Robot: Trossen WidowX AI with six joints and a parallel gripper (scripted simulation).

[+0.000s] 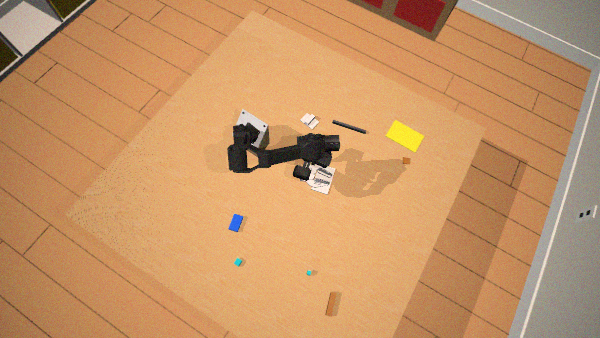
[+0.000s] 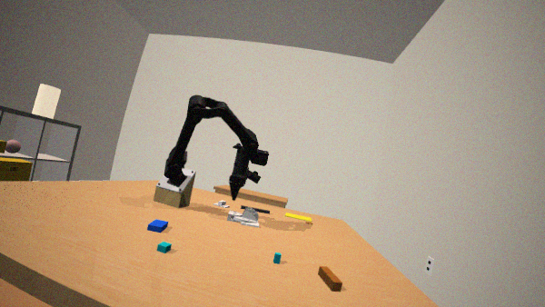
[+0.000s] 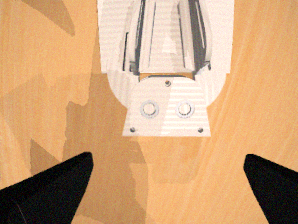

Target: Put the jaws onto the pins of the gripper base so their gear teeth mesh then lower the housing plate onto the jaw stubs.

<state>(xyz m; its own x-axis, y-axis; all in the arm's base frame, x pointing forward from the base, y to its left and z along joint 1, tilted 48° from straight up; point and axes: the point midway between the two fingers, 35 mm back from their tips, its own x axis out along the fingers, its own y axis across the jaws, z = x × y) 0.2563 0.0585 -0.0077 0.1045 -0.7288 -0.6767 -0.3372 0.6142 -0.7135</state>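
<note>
The white gripper base lies flat on the table below the arm. The two grey jaws lie side by side over it and reach up out of the wrist view. The white housing plate covers their near ends. Two round stubs show in its holes; it looks level, but any gap and the gear teeth beneath are hidden. My gripper is open wide and empty, above the table and clear of the plate, with one finger on each side in the wrist view.
A small white part, a black rod and a yellow slab lie beyond the assembly. A blue block, teal blocks and a brown bar lie on the opposite side.
</note>
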